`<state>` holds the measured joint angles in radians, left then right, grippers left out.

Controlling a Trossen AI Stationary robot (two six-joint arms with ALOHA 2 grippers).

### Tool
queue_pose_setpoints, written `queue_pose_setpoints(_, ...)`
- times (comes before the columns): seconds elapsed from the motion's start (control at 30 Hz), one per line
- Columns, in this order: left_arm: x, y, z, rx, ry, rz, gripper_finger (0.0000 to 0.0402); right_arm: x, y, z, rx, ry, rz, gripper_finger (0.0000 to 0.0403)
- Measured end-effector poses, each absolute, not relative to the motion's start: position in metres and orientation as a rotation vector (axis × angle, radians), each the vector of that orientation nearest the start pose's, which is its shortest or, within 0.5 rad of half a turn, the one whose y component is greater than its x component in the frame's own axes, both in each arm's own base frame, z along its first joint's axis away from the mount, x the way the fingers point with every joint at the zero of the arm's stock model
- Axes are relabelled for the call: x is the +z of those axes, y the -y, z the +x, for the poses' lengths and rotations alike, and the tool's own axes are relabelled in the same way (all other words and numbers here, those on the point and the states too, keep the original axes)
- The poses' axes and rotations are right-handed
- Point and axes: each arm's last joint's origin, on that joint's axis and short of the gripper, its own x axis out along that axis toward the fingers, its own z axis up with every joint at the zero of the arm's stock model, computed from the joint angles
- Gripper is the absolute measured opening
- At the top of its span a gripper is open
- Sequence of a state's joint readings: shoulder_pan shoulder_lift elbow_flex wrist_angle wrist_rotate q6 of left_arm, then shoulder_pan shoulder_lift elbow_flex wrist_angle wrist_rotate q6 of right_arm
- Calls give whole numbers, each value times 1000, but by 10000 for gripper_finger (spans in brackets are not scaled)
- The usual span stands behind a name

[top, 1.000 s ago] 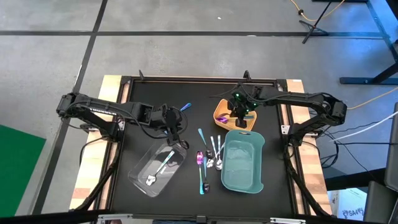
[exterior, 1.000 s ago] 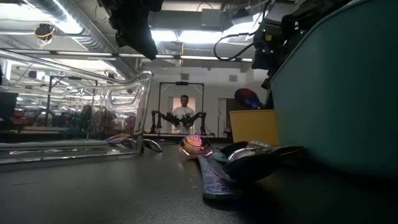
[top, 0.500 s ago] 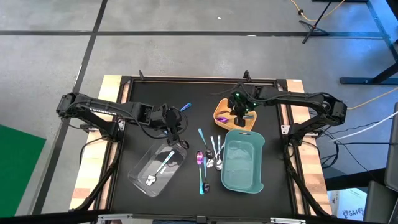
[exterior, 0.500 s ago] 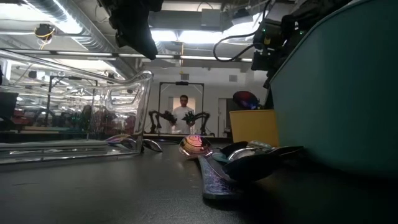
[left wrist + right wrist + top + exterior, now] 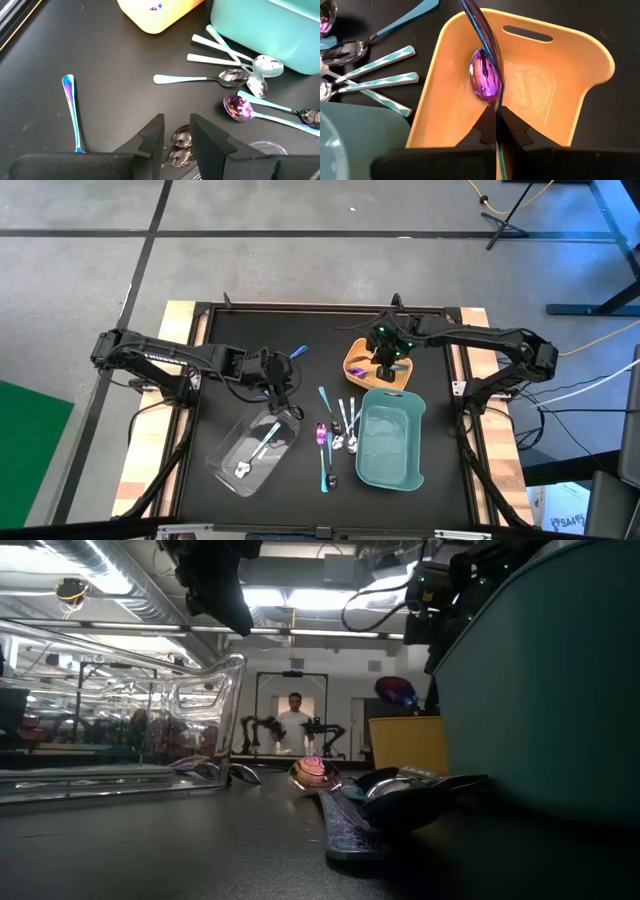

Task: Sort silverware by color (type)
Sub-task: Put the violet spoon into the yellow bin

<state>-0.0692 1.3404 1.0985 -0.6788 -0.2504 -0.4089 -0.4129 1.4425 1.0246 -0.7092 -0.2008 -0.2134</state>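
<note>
Our right gripper (image 5: 497, 120) pinches the thin handle of an iridescent spoon (image 5: 485, 80), its bowl hanging ahead over the yellow tray (image 5: 560, 65). It looks light, stiff and slippery, so mid-handle seems safest. Our left gripper (image 5: 175, 131) waits, narrowly open.

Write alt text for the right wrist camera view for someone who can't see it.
The right gripper is shut on an iridescent blue-purple spoon, holding it over the yellow tray. Beside the tray on the black table lie several silver spoons with teal handles, next to a teal tray's corner.
</note>
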Motion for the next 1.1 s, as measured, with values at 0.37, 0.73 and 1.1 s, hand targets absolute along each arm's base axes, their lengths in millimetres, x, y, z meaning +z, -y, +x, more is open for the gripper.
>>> queue_pose_setpoints(0.37,284,12,270,351,-858,-235,87,231,104,249,-100,-1160,163,0)
queue_pose_setpoints(0.73,284,12,270,350,-858,-234,87,218,107,255,-109,-1214,168,0)
queue_pose_setpoints(1.1,284,12,270,350,-858,-234,87,211,109,259,-114,-1230,162,2)
